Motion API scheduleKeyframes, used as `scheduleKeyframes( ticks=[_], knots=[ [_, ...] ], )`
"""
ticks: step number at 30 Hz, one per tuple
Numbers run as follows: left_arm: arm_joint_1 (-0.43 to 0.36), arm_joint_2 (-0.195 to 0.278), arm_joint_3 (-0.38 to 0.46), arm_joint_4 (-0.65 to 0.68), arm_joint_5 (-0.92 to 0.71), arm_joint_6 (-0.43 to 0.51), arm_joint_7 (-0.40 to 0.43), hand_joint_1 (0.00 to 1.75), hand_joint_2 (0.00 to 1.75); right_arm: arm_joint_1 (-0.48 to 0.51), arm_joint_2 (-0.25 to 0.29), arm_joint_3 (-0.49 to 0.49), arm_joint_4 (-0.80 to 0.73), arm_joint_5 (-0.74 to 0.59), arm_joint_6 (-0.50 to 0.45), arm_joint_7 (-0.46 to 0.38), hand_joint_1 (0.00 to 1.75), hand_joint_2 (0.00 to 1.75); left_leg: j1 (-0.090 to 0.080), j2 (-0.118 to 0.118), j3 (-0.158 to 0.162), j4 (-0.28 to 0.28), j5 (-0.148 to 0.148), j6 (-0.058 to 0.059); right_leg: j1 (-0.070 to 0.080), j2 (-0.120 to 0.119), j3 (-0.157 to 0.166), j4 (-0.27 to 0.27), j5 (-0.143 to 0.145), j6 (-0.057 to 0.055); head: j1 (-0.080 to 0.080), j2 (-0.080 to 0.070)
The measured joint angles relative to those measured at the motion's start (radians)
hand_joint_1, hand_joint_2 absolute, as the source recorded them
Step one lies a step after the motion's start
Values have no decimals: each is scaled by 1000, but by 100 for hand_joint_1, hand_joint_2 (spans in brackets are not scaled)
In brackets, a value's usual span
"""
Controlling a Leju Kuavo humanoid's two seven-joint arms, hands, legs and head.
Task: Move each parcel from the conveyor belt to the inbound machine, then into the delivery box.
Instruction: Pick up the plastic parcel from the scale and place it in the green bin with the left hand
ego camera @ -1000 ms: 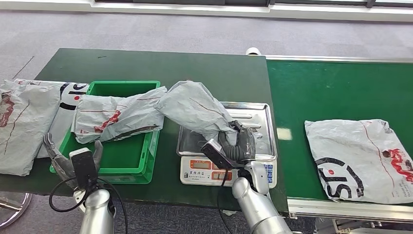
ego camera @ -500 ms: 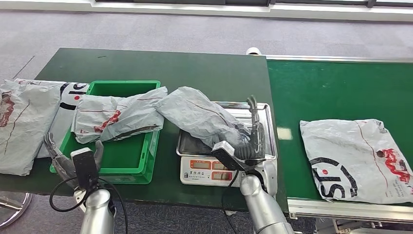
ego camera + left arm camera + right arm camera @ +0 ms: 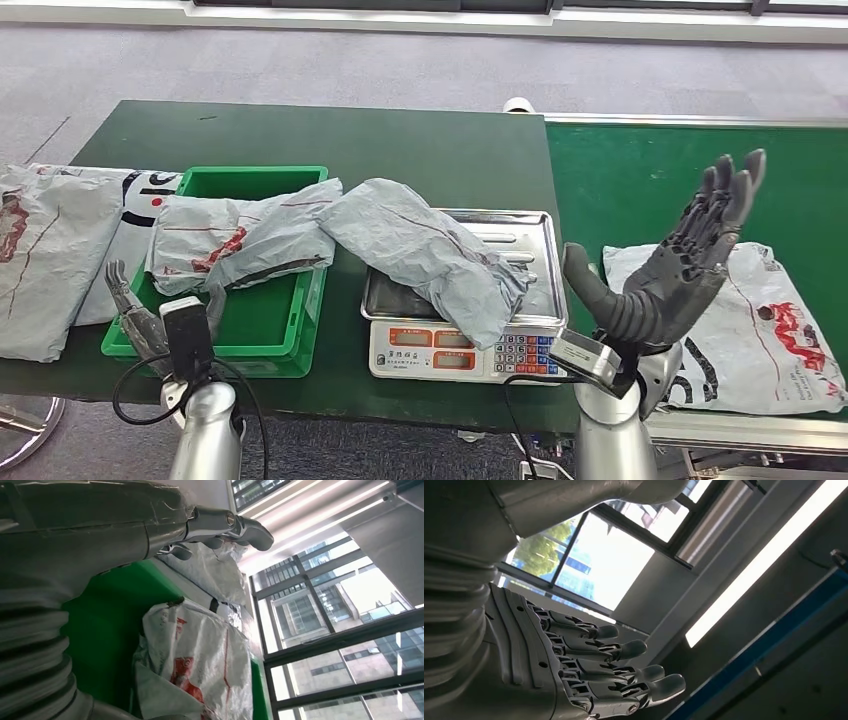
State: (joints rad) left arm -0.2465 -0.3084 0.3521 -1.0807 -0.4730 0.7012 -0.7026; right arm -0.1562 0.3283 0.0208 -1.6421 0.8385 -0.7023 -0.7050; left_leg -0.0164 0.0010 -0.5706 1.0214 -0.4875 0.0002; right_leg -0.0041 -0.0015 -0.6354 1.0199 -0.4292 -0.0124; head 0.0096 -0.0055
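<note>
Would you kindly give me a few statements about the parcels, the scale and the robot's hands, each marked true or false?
1. A crumpled grey plastic parcel lies on the steel weighing scale. True.
2. The right hand holds that parcel. False: it is raised, holding nothing, fingers apart.
3. The green plastic crate holds a grey parcel with red print. True.
4. The green conveyor belt carries no parcel. False: a flat grey printed parcel lies there.

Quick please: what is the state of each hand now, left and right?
Left hand: open, holds nothing, by the green box.
Right hand: open, raised, holds nothing.
</note>
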Motion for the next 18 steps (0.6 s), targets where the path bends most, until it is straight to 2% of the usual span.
scheduleKeyframes(
  ticks=[5, 12, 15, 18],
  knots=[
    [-25, -1, -120, -19, -38, 0, 0, 0, 175, 24, -4, 27, -106, -15, 1, 6, 0, 175, 0, 0, 0, 0, 0, 0, 0, 0, 0, 0, 0, 0, 0, 0],
    [-107, -10, -449, 18, -94, -1, 17, 0, 175, 32, -9, 166, -104, -22, 3, 2, 0, 175, -1, 0, 1, 0, 0, 0, 0, 0, 0, 0, 1, 1, 0, 0],
    [-162, -22, -559, 96, -93, -2, 81, 0, 175, 35, -10, 200, -91, -24, 3, 2, 0, 175, -2, 0, 1, 1, 0, 0, 0, 0, 0, 0, 1, 1, 0, 0],
    [-242, -35, -670, 206, -90, -10, 202, 0, 175, 49, -13, 223, -75, -23, 3, 2, 0, 175, -2, 0, 1, 1, 1, 1, 0, 0, 1, 0, 1, 1, 1, 0]
  ],
)
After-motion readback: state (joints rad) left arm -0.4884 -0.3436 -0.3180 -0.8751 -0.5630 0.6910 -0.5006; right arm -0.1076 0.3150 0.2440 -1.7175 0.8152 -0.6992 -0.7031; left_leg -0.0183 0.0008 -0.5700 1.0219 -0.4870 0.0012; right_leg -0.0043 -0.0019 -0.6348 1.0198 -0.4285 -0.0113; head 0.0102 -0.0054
